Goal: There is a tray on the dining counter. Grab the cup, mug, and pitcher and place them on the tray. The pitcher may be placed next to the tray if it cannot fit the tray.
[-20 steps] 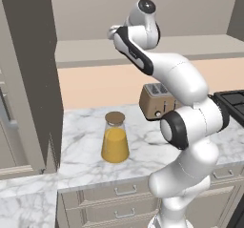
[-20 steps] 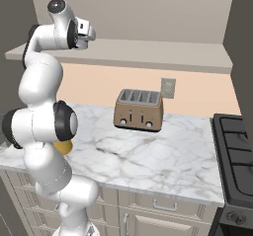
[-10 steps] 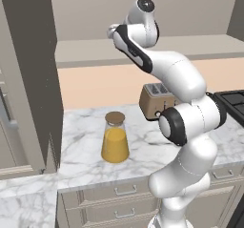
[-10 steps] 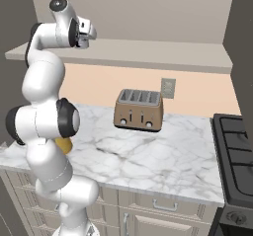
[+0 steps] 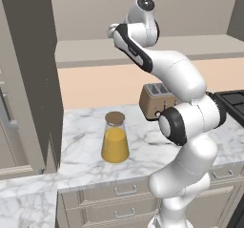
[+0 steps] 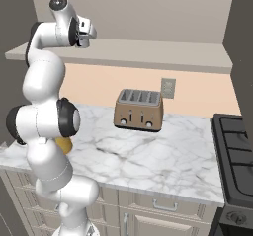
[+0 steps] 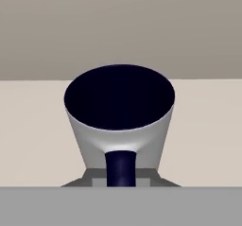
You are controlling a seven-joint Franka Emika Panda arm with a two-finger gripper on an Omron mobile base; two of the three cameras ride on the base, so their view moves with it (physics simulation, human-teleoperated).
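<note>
Mug gripped by its handle, up at the shelf.
Your tool is clenched on the dark handle at the mug's 6 o'clock, mouth facing the hand camera. Pitcher stands upright on the counter, at 8 o'clock from the toaster.

Pitcher on the worktop, toaster behind it to the right, stove further right.
</note>
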